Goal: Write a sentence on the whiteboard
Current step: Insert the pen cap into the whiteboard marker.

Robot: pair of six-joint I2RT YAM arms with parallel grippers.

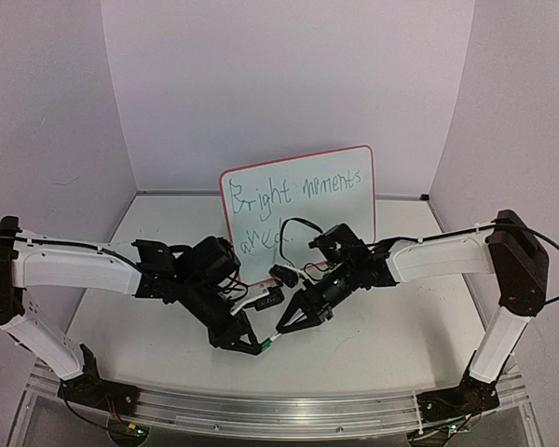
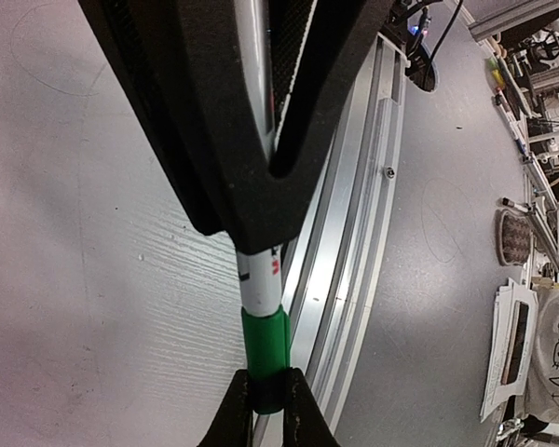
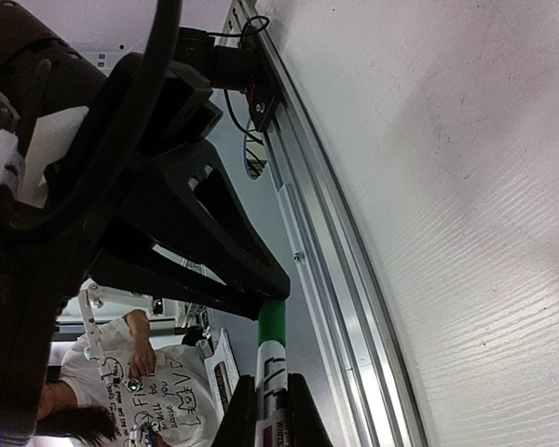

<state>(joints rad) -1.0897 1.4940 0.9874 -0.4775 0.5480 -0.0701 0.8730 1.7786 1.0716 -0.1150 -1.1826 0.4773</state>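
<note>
- The whiteboard [image 1: 303, 207] stands about halfway up the table [image 1: 405, 340], at mid-width, well forward of the back wall [image 1: 289, 84]. Its top edge tips a little down to the left.
- The red-pink rim shows along the top and both sides. The lower edge is hidden behind the two wrists.
- Green handwriting runs across the upper part of the board, and a shorter second row starts at the lower left. The lower right of the board face is bare.
- The left gripper [image 1: 254, 345] has its jaws closed narrowly on the green cap [image 2: 265, 345] of a marker [image 3: 272, 372].
- The right gripper [image 1: 286, 327] has its jaws closed narrowly on the marker's white barrel.
- The two grippers meet tip to tip in front of the board, nearer the arms' bases and well apart from the board face. The marker spans the short gap between them.
- The cap sits flush against the barrel in both wrist views. Whether it is fully seated cannot be told.
- An aluminium rail [image 1: 289, 412] runs along the table's near edge. In the wrist views it lies close behind the marker.
- Bare table lies on either side of the board, out to the side walls [image 1: 37, 140], and between the grippers and the rail.
- A black cable [image 1: 303, 223] loops across the lower part of the board above the right wrist.
</note>
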